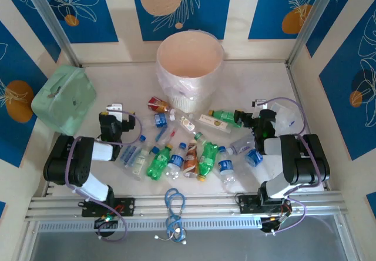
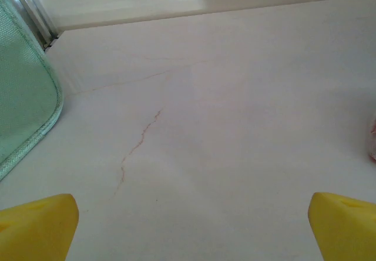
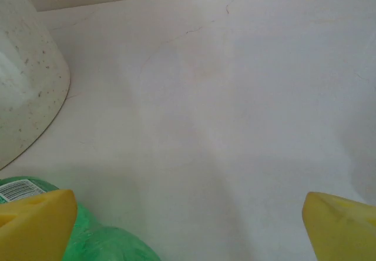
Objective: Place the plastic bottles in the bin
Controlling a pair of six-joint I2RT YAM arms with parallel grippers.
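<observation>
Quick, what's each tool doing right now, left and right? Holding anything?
Left tool: open, holding nothing.
Right tool: open, holding nothing; a green bottle lies by one finger, not gripped.

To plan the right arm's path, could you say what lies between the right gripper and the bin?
A green bottle lies between the right gripper and the bin, in the top view; the right wrist view shows it too.

Left arm [image 1: 71,162], right arm [image 1: 299,166], jaws wide
</observation>
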